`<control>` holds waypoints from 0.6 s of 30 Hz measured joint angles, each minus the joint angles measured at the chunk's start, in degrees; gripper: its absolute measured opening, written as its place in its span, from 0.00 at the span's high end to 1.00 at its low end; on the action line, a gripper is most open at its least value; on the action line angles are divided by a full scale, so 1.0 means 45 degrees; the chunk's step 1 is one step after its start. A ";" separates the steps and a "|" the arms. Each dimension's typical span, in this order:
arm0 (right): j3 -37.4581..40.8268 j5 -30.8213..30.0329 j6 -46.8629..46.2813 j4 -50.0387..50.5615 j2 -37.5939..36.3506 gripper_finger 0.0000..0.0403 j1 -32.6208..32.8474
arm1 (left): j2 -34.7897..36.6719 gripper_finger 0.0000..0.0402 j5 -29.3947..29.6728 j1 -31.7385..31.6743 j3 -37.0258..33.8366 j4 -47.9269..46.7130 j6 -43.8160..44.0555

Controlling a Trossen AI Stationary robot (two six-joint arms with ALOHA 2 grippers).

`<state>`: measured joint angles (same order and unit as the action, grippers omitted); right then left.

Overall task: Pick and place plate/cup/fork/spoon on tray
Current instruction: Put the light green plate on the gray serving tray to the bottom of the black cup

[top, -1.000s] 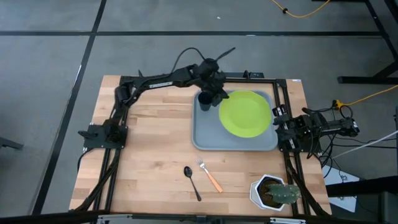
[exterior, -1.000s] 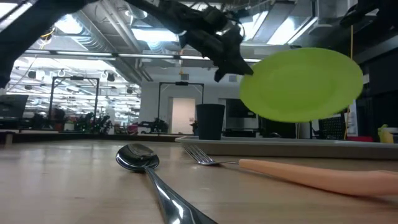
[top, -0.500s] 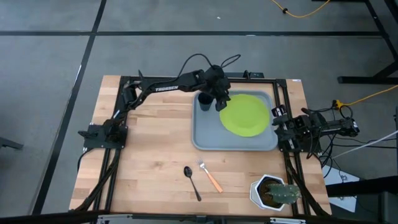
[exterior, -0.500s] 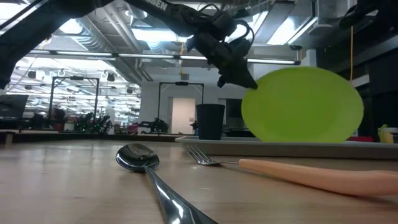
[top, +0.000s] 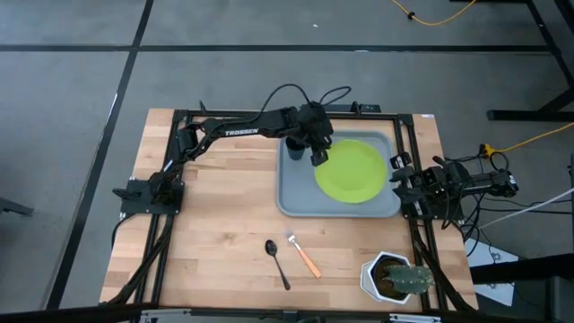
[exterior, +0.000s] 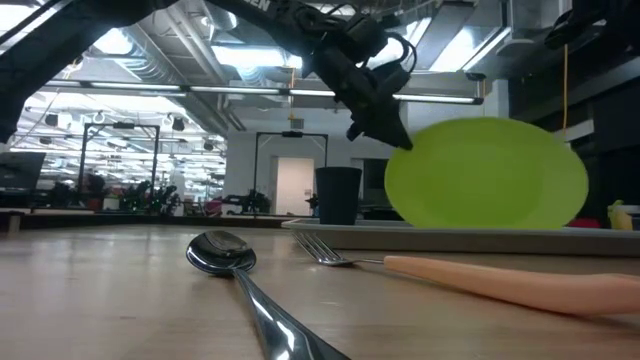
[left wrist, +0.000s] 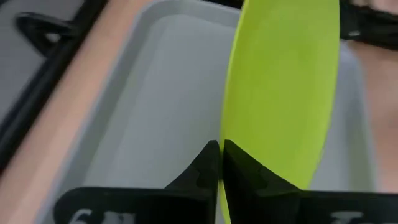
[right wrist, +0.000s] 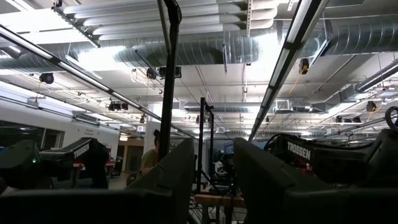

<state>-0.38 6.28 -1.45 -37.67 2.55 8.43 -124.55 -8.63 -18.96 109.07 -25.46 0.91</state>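
Note:
My left gripper (top: 319, 154) is shut on the lime-green plate (top: 352, 170), which tilts over the grey-blue tray (top: 296, 193); it also shows in the low view (exterior: 487, 173). The dark cup (top: 295, 143) stands upright on the tray's far left corner. The dark spoon (top: 277, 261) and the orange-handled fork (top: 303, 254) lie flat on the table near its front edge. My right gripper (right wrist: 213, 171) is open and empty at the table's right edge, by the tray. My left gripper pinches the plate's rim (left wrist: 227, 134) at its left, far side between its two fingers. The fingers (exterior: 385, 130) come from above, slanting down toward the right. The plate hangs tilted, its held side up; its right side is low at the tray, and whether it touches I cannot tell.
A white hexagonal pot with a cactus (top: 396, 277) stands at the table's near right corner. A black frame (top: 179, 144) runs round the work area. Bare wood lies left of the tray.
My left gripper has gone down and a little toward the table's near right with the plate, staying shut on its rim. The plate has come down from well above the tray to just over it, still tilted.

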 joint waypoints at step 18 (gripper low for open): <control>0.0000 0.0000 -0.0114 0.0092 0.0005 0.70 0.0000 | 0.0000 0.95 0.0094 0.0063 -0.0052 -0.0296 0.0427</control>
<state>-0.38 6.28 -1.97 -37.26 2.57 8.43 -124.55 -8.21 -18.68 108.84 -26.79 2.83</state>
